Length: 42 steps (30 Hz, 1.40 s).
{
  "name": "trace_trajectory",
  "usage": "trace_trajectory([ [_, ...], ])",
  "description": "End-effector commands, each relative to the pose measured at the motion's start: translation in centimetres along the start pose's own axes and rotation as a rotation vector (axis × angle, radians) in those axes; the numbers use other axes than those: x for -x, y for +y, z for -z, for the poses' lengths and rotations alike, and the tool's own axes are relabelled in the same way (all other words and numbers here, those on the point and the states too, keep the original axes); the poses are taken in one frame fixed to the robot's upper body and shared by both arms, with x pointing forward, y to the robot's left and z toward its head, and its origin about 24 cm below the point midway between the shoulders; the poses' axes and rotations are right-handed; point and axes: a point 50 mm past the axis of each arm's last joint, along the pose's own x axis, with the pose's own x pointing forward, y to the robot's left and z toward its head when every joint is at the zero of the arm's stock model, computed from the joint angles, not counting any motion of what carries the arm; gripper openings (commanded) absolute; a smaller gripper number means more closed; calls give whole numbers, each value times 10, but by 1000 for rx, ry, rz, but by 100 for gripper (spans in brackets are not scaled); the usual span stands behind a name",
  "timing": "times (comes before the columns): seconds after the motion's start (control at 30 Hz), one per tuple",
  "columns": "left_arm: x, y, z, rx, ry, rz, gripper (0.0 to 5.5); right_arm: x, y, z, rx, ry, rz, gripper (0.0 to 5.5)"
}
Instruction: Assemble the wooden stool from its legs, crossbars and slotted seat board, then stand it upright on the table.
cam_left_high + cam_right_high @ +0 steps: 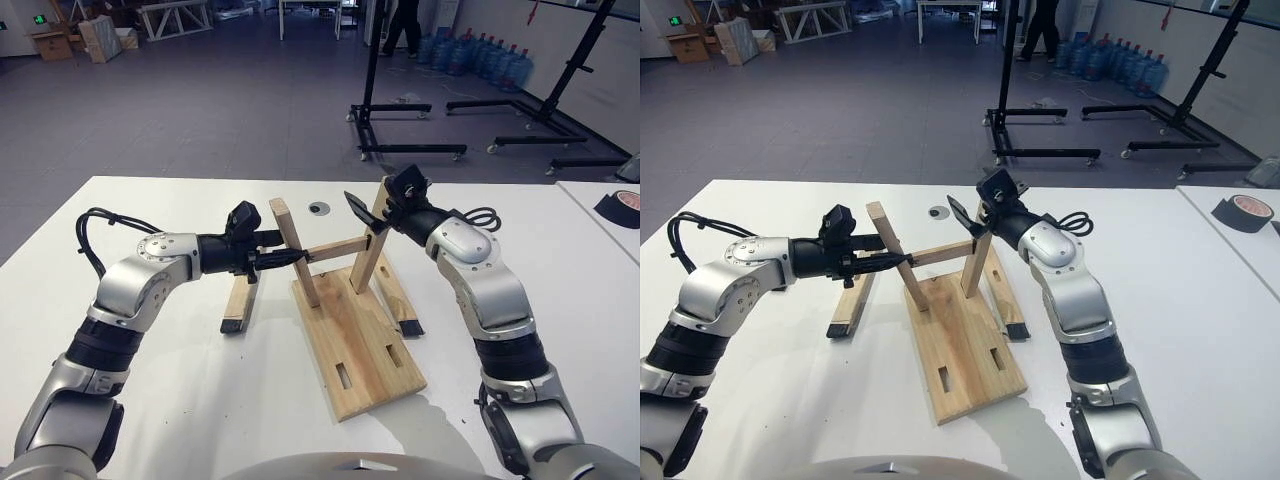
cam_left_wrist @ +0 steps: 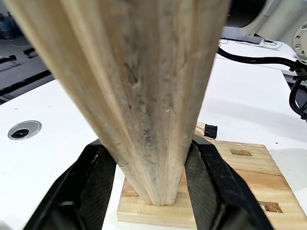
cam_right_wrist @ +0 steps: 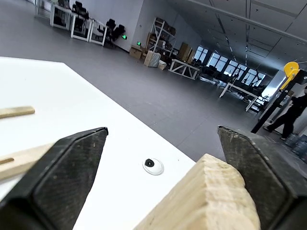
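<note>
now the left gripper (image 1: 283, 258) pinches the pale upright wooden leg (image 1: 285, 225) standing on the flat slotted wooden seat board (image 1: 365, 370). the right gripper (image 1: 380, 200), fingers spread, straddles the top of the second leaning leg (image 1: 368, 262), which a thin crossbar (image 1: 335, 249) joins to the first.

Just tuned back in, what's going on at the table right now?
The stool is mid-assembly. The seat board lies flat on the table, with two legs standing on it, joined by a crossbar. The left gripper is clamped on the left leg. The right gripper sits open around the top of the right leg. Two spare pieces lie flat, one left of the board and one right of it.
</note>
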Motion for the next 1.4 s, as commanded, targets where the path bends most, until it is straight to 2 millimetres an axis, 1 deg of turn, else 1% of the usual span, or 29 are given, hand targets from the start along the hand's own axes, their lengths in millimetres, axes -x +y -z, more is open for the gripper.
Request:
trace_trajectory([
  [0.03, -25, -8, 19, -25, 180, 50, 201, -5, 84, 19, -125, 102, -448, 416],
  [0.1, -29, -12, 18, -21, 176, 73, 201, -1, 90, 20, -115, 107, -490, 416],
  [0.2, -34, -16, 12, -16, 156, 114, 201, 2, 94, 21, -105, 116, -530, 416],
  [0.23, -36, -17, 9, -13, 142, 126, 201, 2, 95, 20, -109, 116, -542, 416],
  [0.3, -39, -24, -4, -13, 83, 182, 201, 1, 97, 20, -108, 122, -547, 416],
  [0.37, -41, -30, -12, -38, 66, 215, 201, 3, 93, 23, -77, 140, -541, 416],
  [0.43, -41, -24, -14, -30, 65, 174, 201, 5, 87, 27, -23, 153, -519, 416],
  [0.5, -41, -16, -15, -21, 53, 118, 201, 3, 82, 28, 25, 148, -480, 416],
  [0.57, -38, -10, -19, -16, 14, 64, 201, -2, 73, 29, 69, 128, -376, 416],
  [0.6, -36, -6, -21, -16, -8, 34, 201, -5, 65, 30, 87, 124, -301, 416],
  [0.63, -34, -3, -24, -15, -27, 8, 241, -7, 59, 32, 94, 121, -252, 420],
  [0.7, -31, 2, -27, -20, -49, -27, 270, -8, 49, 34, 94, 112, -179, 420],
  [0.77, -29, 5, -27, -31, -48, -54, 298, -10, 40, 31, 95, 85, -123, 420],
  [0.87, -26, 8, -19, -48, -9, -88, 346, -14, 29, 20, 110, 27, -42, 420],
  [1.0, -20, 7, -4, -67, 55, -92, 404, -15, 20, 10, 145, -24, 19, 420],
  [1.1, -16, 8, 4, -71, 82, -99, 409, -14, 18, 4, 163, -48, 40, 420],
  [1.17, -14, 9, 4, -78, 80, -107, 409, -14, 13, -1, 165, -69, 65, 420],
  [1.27, -6, 12, -6, -111, 28, -144, 409, -14, 5, -11, 171, -109, 98, 420],
  [1.4, 7, 16, -14, -151, 9, -185, 409, -10, -6, -13, 184, -97, 141, 420],
])
